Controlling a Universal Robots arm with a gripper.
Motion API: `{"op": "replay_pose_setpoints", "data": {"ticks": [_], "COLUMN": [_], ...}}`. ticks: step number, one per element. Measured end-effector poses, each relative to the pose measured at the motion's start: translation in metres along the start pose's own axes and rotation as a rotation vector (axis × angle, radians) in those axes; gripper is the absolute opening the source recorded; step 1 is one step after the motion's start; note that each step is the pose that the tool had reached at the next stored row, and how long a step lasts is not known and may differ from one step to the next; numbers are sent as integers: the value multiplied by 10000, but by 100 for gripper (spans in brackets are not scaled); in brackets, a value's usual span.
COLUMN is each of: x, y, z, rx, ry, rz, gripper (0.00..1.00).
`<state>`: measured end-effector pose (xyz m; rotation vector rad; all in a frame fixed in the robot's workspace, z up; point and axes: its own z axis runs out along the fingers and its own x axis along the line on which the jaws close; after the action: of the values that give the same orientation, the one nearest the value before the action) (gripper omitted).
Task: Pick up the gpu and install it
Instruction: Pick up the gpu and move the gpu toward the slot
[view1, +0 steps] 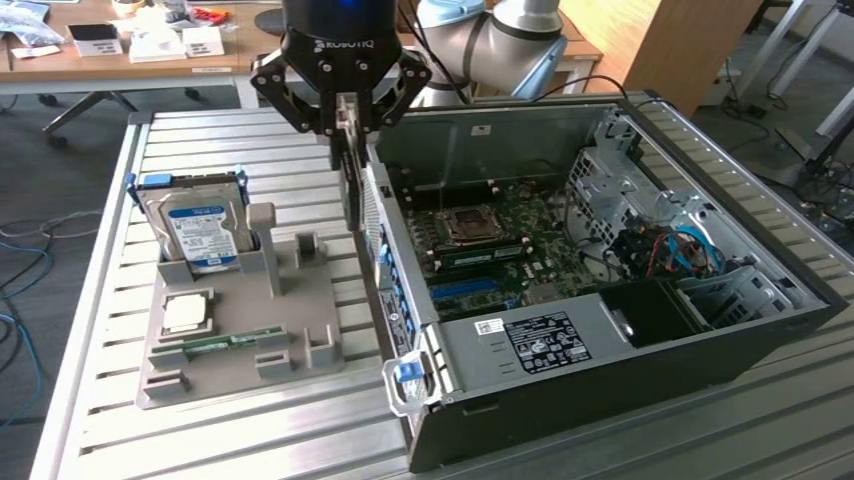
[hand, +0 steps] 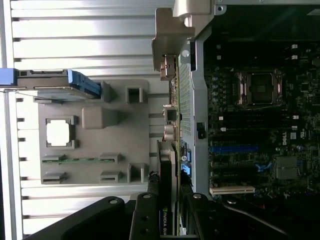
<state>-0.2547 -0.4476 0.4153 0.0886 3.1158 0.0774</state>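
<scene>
Carry step: black tool (view1: 350, 128), half-closed, grips thin green silver-bracketed gpu (view1: 355, 195) beside open black computer case (view1: 747, 335); seating requires alignment with slot (hand: 234, 148).

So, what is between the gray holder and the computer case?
The gpu, gripped edge-on by the gripper, hangs in that gap; both views show it.

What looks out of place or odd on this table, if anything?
Only one thing: the gpu hangs on edge, clamped in the robot's hand, right by the rim of the open computer case. It is neither in the grey tray nor plugged in. Nothing looks spilled or broken.
</scene>
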Motion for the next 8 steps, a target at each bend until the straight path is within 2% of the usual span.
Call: {"op": "replay_pose_setpoints", "data": {"ticks": [8], "x": [-78], "y": [6], "z": [2], "rx": [-1], "ry": [0], "rz": [1], "gripper": [27]}}
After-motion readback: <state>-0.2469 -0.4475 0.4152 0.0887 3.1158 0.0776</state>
